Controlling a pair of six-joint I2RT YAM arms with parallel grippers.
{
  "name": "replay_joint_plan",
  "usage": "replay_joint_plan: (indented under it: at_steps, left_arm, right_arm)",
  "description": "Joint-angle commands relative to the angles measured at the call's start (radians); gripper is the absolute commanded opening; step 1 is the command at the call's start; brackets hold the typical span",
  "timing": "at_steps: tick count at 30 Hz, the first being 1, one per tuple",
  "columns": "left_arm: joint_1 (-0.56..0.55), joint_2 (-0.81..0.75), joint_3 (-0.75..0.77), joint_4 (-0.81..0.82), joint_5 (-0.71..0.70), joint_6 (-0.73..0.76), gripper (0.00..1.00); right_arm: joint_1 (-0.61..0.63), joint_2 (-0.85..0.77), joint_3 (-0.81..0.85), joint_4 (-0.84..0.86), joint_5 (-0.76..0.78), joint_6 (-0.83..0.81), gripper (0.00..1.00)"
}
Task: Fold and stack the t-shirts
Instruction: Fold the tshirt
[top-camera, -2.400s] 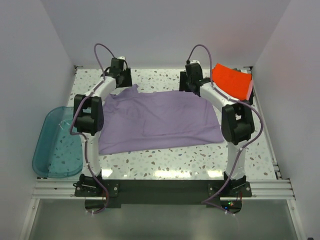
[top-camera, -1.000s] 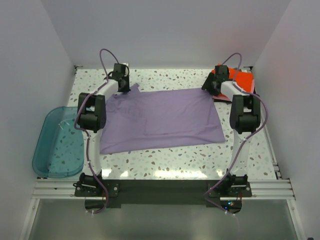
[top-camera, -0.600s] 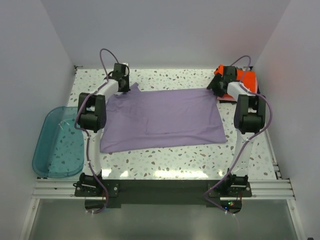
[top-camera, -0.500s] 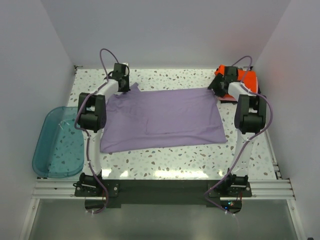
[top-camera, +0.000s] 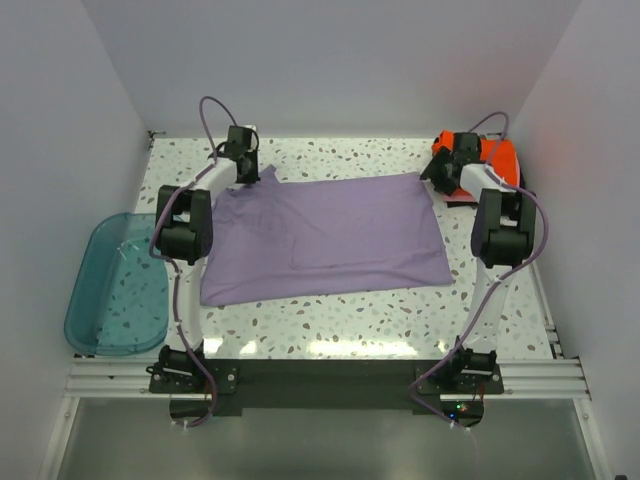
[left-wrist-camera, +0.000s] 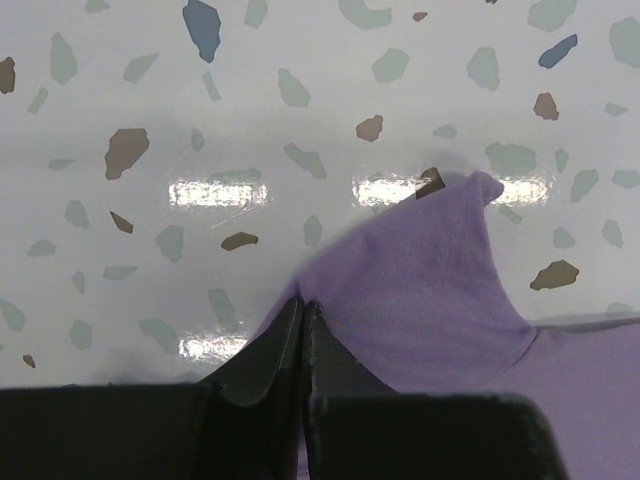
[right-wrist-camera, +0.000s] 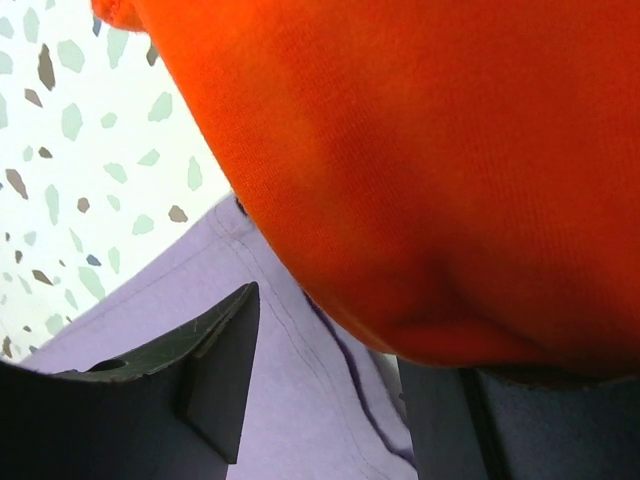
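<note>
- Pinching the purple tee (top-camera: 330, 235) at its 11 o'clock corner, L gripper (left-wrist-camera: 301, 318) is sitting w/ jaws pressed together on a thin bit of hem. The tee is lying flat at centre of table (top-camera: 330, 310).
- R gripper (right-wrist-camera: 335, 350) is hovering at the tee's 1 o'clock corner. Its jaws are standing apart w/ purple hem lying btwn them, gripping nothing.
- Orange tee (right-wrist-camera: 400, 150) is sitting at the table's 1 o'clock and bulging over R's outer finger (right-wrist-camera: 470, 420); can't tell if touching.
- Risk 1: R closing here is prob. catching orange along w/ purple, so any lift is dragging the orange one off its spot.
- Risk 2: L's bite is looking shallow. Under pull the hem may be slipping out, dropping that corner & skewing the fold.
- Risk 3: arms lifting unevenly would be bunching the cloth.
</note>
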Motion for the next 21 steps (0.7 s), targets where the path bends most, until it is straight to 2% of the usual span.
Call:
replay_joint_plan:
  at_steps: [1, 4, 11, 17, 21]
  left_arm:
    - [0.004, -0.015, 0.030, 0.040, -0.005, 0.022, 0.02]
    - [0.004, -0.066, -0.016, 0.104, 0.031, 0.013, 0.11]
    - [0.004, -0.142, -0.053, 0.234, 0.050, 0.002, 0.34]
    - [0.004, -0.075, 0.017, 0.187, -0.001, 0.039, 0.38]
    - [-0.001, -0.020, 0.053, 0.164, 0.045, 0.060, 0.39]
  right_arm:
    - [0.003, 0.023, 0.049, -0.059, 0.050, -0.059, 0.58]
    - [0.031, 0.035, 0.075, -0.076, 0.066, -0.095, 0.58]
    - [0.071, 0.083, 0.196, -0.157, 0.208, -0.185, 0.58]
    - [0.120, 0.153, 0.322, -0.251, 0.276, -0.237, 0.56]
    - [0.131, 0.190, 0.384, -0.298, 0.291, -0.259, 0.56]
